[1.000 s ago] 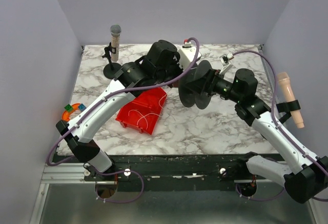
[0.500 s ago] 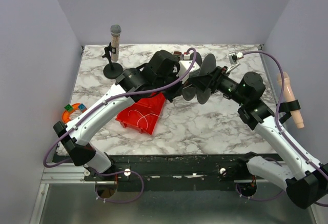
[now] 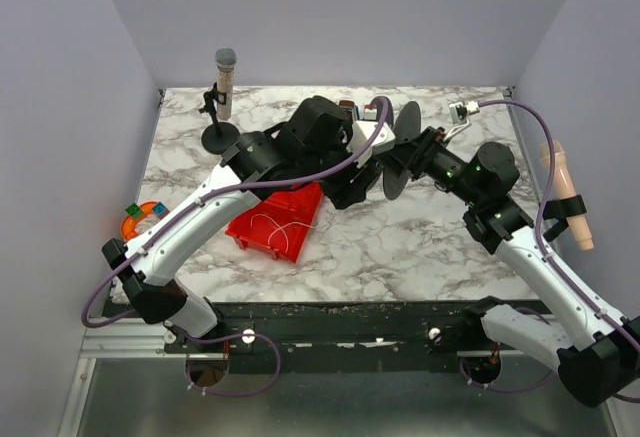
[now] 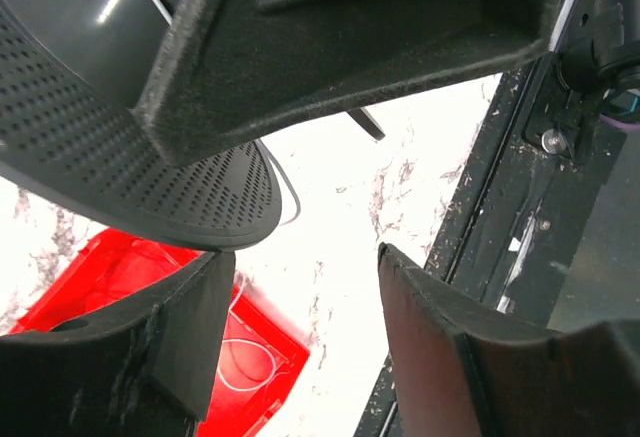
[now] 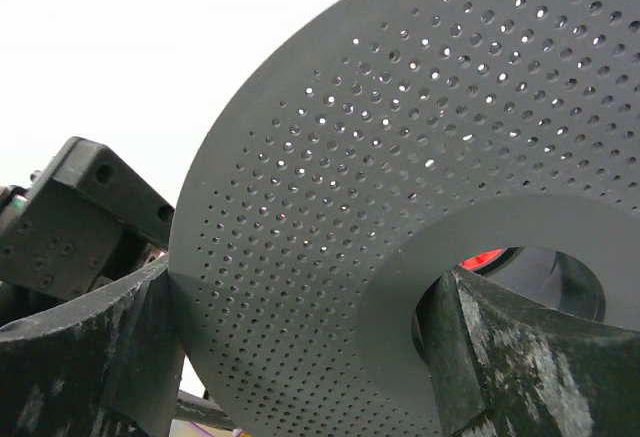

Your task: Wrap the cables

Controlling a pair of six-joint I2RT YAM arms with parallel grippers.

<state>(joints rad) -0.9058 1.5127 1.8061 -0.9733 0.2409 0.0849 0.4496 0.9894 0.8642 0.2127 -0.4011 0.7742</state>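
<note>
There's the marbled white-and-grey tabletop (image 3: 400, 242), with a dark rail along its near edge. A red tray (image 3: 243, 227) lies flat on it, just beside the left end effector (image 3: 350, 193), to its left and nearer the arm bases. Well off to that end effector's left, by the back corner, a black round-based stand (image 3: 220, 137) holds a microphone (image 3: 226, 72) upright. The marble runs on beneath the right end effector (image 3: 408, 157). An orange piece (image 3: 137, 223) sits at the left edge, well apart from both.
</note>
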